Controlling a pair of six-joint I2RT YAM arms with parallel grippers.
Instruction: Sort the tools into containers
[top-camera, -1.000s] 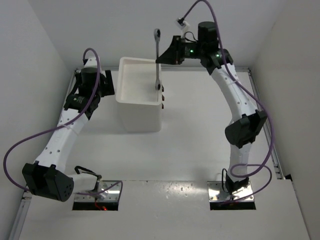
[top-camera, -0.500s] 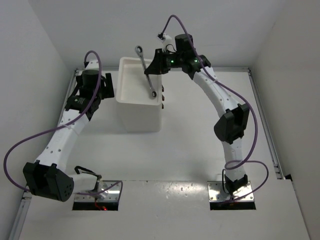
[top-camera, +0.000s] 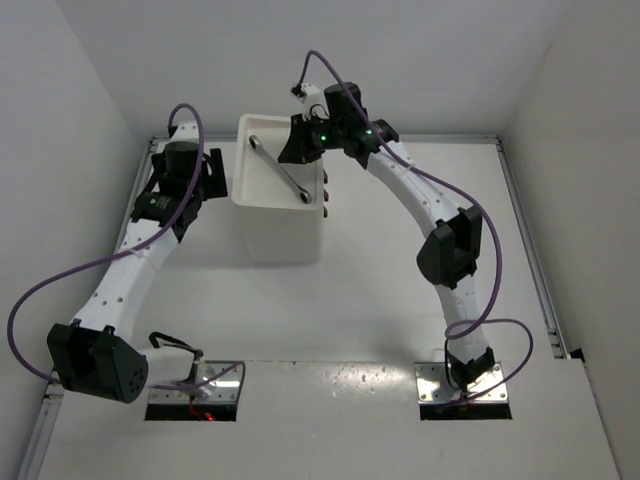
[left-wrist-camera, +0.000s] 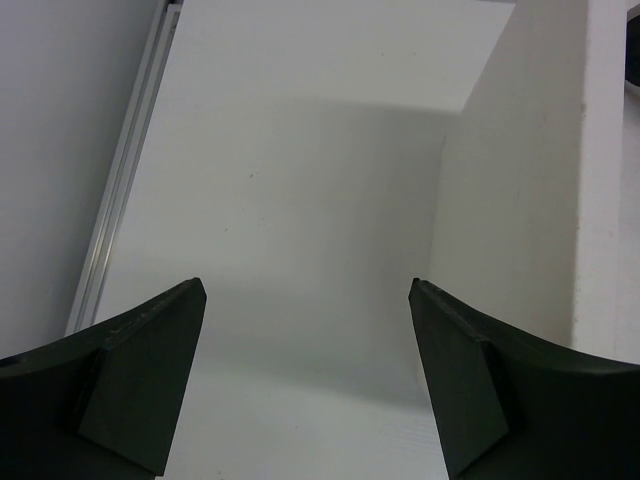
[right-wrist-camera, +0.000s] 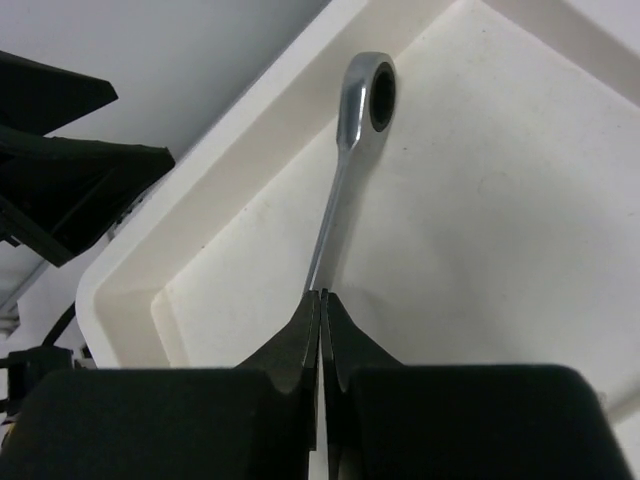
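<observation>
My right gripper (top-camera: 288, 160) (right-wrist-camera: 321, 295) is shut on a slim silver wrench (top-camera: 278, 170) (right-wrist-camera: 345, 160). It holds the wrench slanted low over the recessed tray top of the white drawer unit (top-camera: 285, 235) (right-wrist-camera: 190, 230), ring end toward the tray's far left rim. I cannot tell if the wrench touches the tray. My left gripper (top-camera: 215, 168) (left-wrist-camera: 305, 290) is open and empty, just left of the unit's side wall (left-wrist-camera: 510, 200). The screwdrivers, the pliers and the second wrench are out of view.
Small dark knobs (top-camera: 325, 195) show on the unit's right face. White walls close in on the left, back and right. A metal rail (left-wrist-camera: 120, 180) runs along the table's left edge.
My right arm has swung left and down, bringing the wrench from upright above the unit's right edge to a slant low over the tray. The left arm has not moved.
</observation>
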